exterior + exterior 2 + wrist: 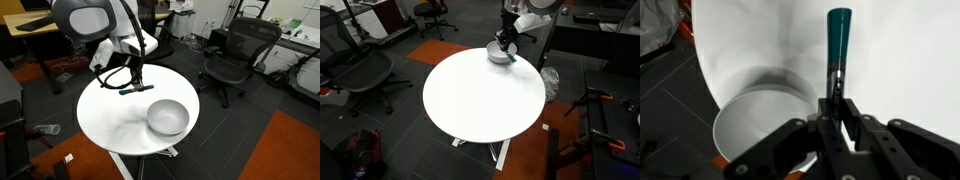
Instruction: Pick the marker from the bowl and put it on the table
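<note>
My gripper [837,100] is shut on the teal-blue marker [838,35], which sticks out past the fingertips over the white tabletop [900,60]. The white bowl [745,125] lies beside the gripper at the lower left of the wrist view, and the marker is outside it. In an exterior view the gripper [136,84] is well above the round white table [105,110], apart from the bowl [167,117]. In an exterior view the gripper [505,42] is at the table's far edge, beside the bowl [500,57]. The marker does not touch the table.
Black office chairs [235,55] [360,70] stand around the table. A wooden desk [40,25] is behind the arm. Orange carpet [290,150] lies on the dark floor. The table [480,95] has wide bare room in its middle.
</note>
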Robot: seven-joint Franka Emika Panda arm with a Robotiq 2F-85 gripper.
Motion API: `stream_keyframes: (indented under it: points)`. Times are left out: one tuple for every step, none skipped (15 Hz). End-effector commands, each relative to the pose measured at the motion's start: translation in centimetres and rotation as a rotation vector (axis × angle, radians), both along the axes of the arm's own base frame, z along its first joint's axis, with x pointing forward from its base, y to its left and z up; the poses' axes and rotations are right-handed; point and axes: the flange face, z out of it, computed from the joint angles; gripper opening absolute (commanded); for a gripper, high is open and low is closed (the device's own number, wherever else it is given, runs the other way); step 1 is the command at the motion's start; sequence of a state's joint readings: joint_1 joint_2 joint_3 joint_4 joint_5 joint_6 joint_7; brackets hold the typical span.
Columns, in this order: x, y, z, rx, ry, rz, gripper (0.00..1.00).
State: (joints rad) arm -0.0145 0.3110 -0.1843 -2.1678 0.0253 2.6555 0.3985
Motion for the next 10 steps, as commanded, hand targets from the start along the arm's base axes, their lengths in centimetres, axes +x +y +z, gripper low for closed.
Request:
stream_keyframes:
  points:
    - [-1.7,2.5,0.5,0.032,0.002,0.073,0.05]
    - [-1.9,3.2,0.4,0.041,0.01,0.088,0.05]
    - [-2.1,3.7,0.1,0.05,0.019,0.096,0.05]
    - [-2.2,4.2,-0.2,0.064,0.028,0.109,0.05]
    - [-2.2,4.6,-0.7,0.079,0.039,0.115,0.05]
    - [-2.3,4.9,-1.1,0.093,0.047,0.124,0.05]
    - [-2.2,5.1,-1.5,0.102,0.052,0.121,0.05]
    - [-2.2,5.3,-2.0,0.108,0.055,0.118,0.05]
    - [-2.3,5.5,-2.3,0.114,0.059,0.113,0.05]
    - [-2.3,5.6,-2.8,0.116,0.061,0.1,0.05]
